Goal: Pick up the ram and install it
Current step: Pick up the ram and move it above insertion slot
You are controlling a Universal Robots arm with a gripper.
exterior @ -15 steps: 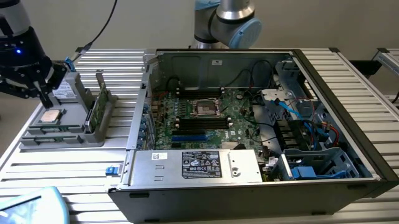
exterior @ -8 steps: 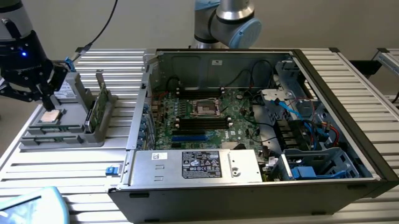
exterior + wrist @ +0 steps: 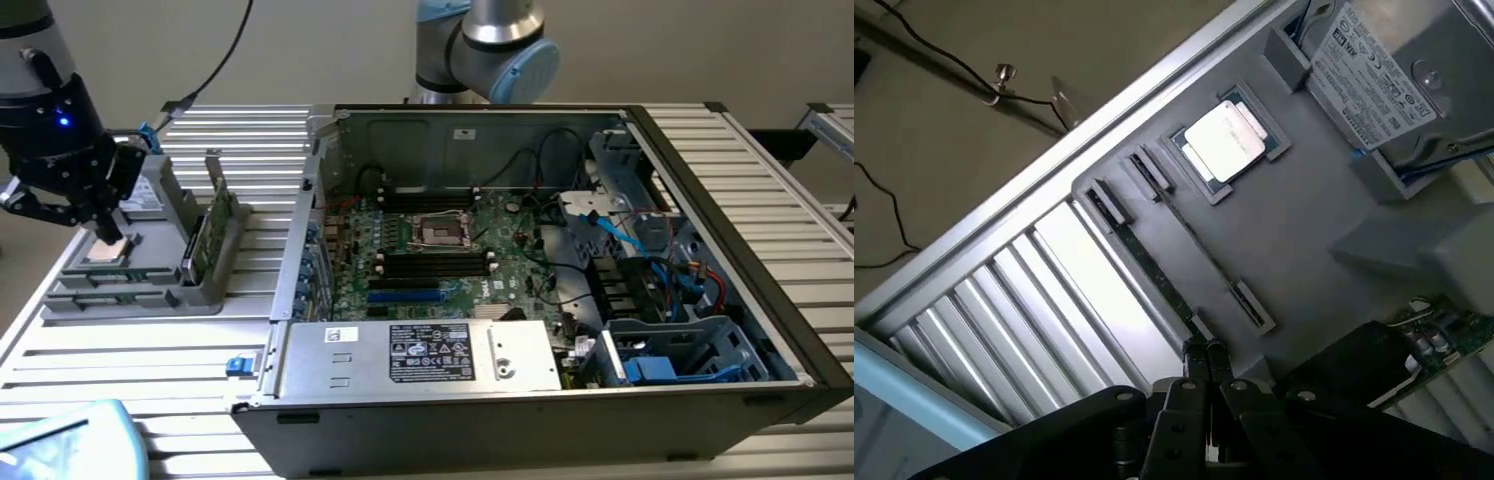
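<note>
A: Your gripper (image 3: 104, 230) hangs over the gray parts tray (image 3: 134, 300) at the exterior view's left, just above the silver processor chip (image 3: 108, 250). Its jaws are pressed together with nothing between them.

B: Agreed. In the wrist view you can see the two fingertips (image 3: 1195, 356) meeting, empty. You don't have the ram (image 3: 204, 232) in hand. It stands on edge in a slot of that same tray, at the tray's front, nearer the exterior camera than the gripper and the chip.

A: You should treat it as light and stiff but thin. I'd judge it cracks or flexes if you twist it, and the chips and contact edge look delicate.

B: So you'd do best to pinch it across its two flat faces at the free top edge, near the middle of its length, so that it hangs level. You may find the bare board slippery in a weak pinch.

A: You can see the long black slots (image 3: 434, 265) on the motherboard (image 3: 514, 235), well apart from the ram. The install is not yet done.
</note>
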